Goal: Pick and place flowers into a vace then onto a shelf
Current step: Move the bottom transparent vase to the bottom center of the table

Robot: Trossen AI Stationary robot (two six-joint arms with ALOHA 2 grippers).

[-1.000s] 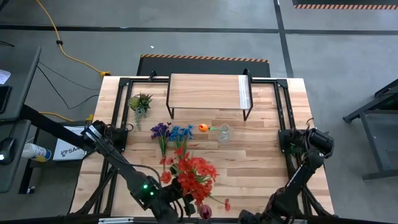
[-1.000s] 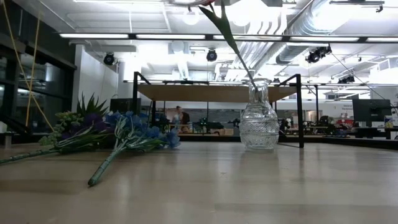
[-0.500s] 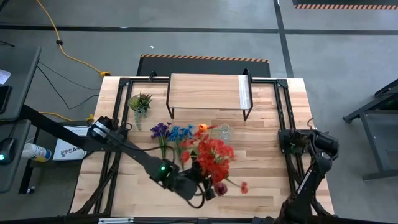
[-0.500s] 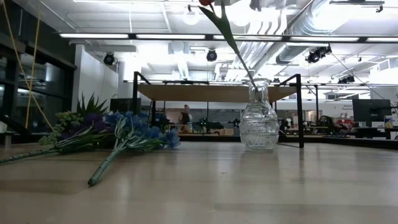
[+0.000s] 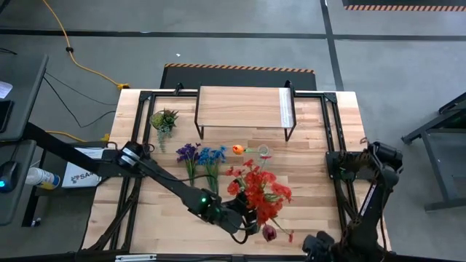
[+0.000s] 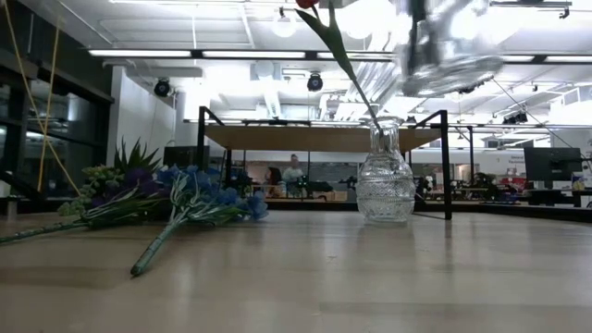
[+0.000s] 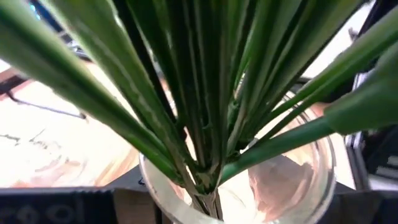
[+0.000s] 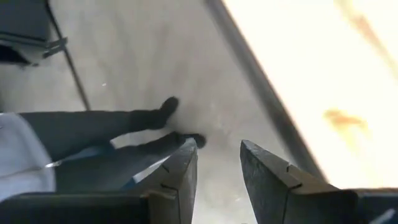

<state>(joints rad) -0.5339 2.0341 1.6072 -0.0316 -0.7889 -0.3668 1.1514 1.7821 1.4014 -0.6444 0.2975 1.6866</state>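
The left tool [image 5: 246, 222] is closed around a clear glass vase, the held vase [image 7: 311, 180], whose rim fills its wrist view with a tight bundle of green stems [image 7: 205, 93] rising out of it. From above, the red flowers [image 5: 258, 191] of that bundle spread over the middle of the bench [image 5: 306, 189], toward its near edge, with one dark bloom hanging off to the side; they hide most of the tool and the vase beneath them. In the low view the held vase [image 6: 453, 46] shows blurred, high up and clear of the bench top. Just beyond the bouquet stands a second vase [image 5: 263, 153], upright on the bench in front of the shelf [image 5: 240, 108], with one stem leaning out of it and the orange flower [image 5: 238, 150] just beside it. Farther toward the left arm's side the blue flowers [image 5: 212, 155] and the purple flowers [image 5: 188, 153] lie flat on the wood, side by side, and a small green spiky plant [image 5: 164, 118] sits near the shelf's left legs. The shelf itself stands at the far edge, nothing on it. The right tool [image 8: 217, 149] is moving off the near right corner of the bench, over the floor, its fingers a narrow gap apart with nothing between them.
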